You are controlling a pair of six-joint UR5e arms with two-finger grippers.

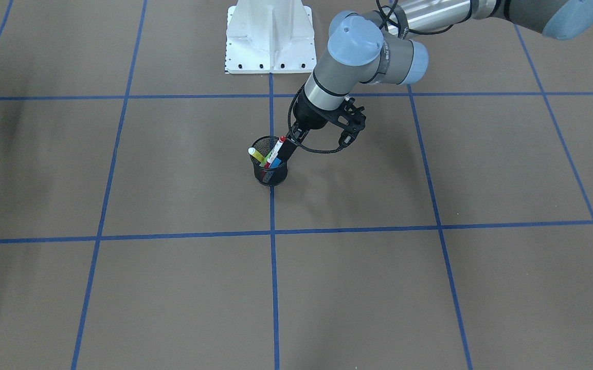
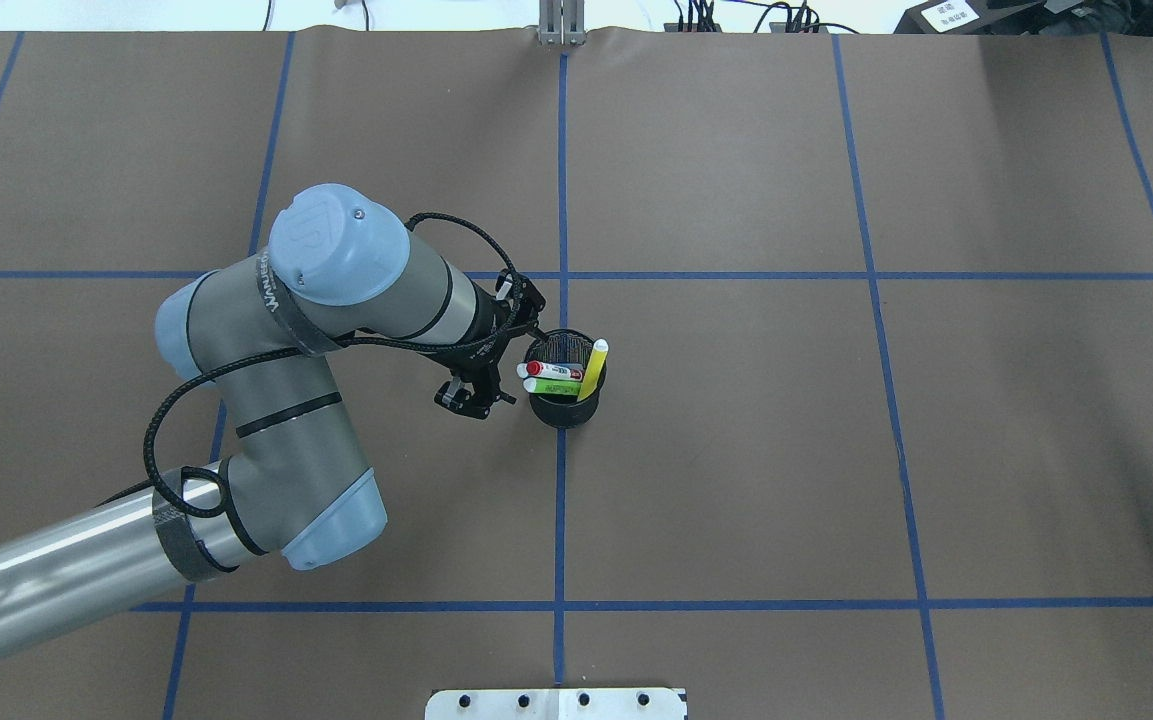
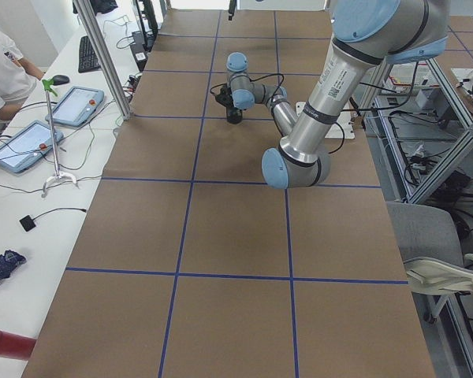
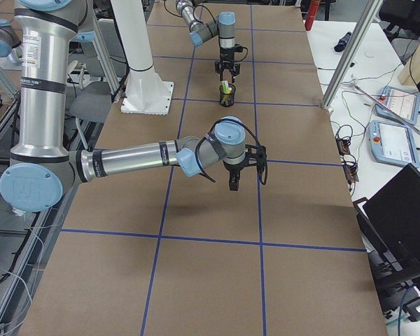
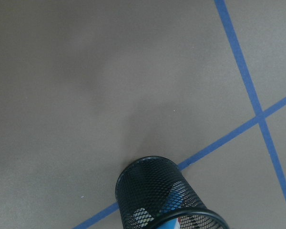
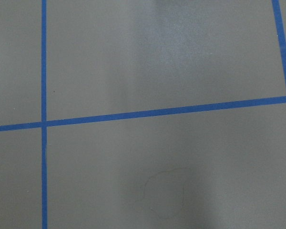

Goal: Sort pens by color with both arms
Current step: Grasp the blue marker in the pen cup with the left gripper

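A black mesh cup (image 1: 270, 173) stands on the centre blue line and holds the pens. In the front view I see the yellow pen (image 1: 255, 153), the white pen with red caps (image 1: 277, 148), the blue pen (image 1: 274, 162) and a bit of the green pen (image 1: 264, 164). From overhead the white pen (image 2: 554, 371), green pen (image 2: 556, 385) and yellow pen (image 2: 593, 368) show; the blue one is hidden. My left gripper (image 1: 288, 148) reaches down at the cup's rim beside the white pen; it is open, but I cannot tell whether it is closing. My right gripper (image 4: 234, 180) hangs over bare table far from the cup; it is open.
The white base mount (image 1: 269, 36) stands behind the cup. The left wrist view shows the cup (image 5: 155, 191) at its bottom edge. The brown table (image 2: 736, 450) has a blue tape grid. Tablets and cables lie on side benches (image 3: 31, 142).
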